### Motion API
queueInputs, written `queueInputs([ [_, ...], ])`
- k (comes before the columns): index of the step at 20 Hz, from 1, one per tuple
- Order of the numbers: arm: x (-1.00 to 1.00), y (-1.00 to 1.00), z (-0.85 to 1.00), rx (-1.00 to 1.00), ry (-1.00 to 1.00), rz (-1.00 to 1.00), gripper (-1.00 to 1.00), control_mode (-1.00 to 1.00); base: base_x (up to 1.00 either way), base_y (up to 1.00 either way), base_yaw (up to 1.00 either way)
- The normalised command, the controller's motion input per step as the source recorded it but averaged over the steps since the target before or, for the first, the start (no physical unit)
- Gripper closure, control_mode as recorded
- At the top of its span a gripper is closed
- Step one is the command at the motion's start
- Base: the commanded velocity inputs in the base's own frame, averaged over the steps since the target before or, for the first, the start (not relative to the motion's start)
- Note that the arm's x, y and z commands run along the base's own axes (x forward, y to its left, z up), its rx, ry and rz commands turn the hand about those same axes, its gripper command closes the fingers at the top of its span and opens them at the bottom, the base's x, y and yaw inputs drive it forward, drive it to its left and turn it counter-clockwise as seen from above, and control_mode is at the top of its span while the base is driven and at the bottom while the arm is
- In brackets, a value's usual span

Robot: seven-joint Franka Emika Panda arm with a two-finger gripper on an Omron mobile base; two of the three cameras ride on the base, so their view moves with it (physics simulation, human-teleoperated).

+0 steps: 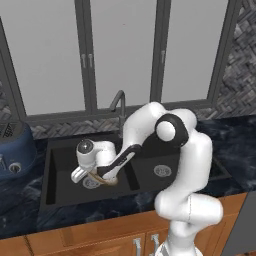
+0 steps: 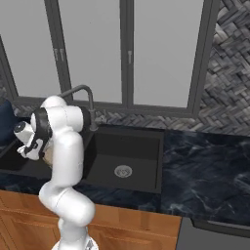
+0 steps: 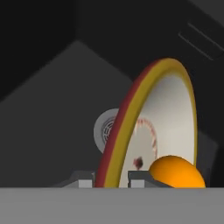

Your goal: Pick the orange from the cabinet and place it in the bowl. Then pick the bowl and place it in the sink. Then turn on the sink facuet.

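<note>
Below the end effector (image 3: 111,183) clamped on the bowl's (image 3: 168,113) rim, the sink (image 3: 57,100) waits; tilting could spill the orange (image 3: 177,171).

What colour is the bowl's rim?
The bowl has a yellow rim edged dark red, with a cream inside; the hand view shows it best.

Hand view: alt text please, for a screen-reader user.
The claw is shut on the rim of the bowl, with the orange inside it, above the dark sink and its round silver drain.
</note>
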Motion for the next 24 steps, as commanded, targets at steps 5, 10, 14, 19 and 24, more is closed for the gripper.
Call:
queueInputs([
  [5,0.34,0.34,-0.48,0.01,0.06,-0.17,1.0,-1.0,0.0,0.0,0.0],
  [10,0.38,0.35,-0.4,0.01,0.06,-0.16,1.0,-1.0,0.0,0.0,0.0],
  [14,0.36,0.18,-0.25,0.02,0.06,-0.14,1.0,-1.0,0.0,0.0,0.0],
  [19,0.25,0.01,-0.24,0.05,0.06,-0.11,1.0,-1.0,0.0,0.0,0.0],
  [24,0.0,0.0,0.09,0.12,0.02,-0.03,-1.0,-1.0,0.0,0.0,0.0],
])
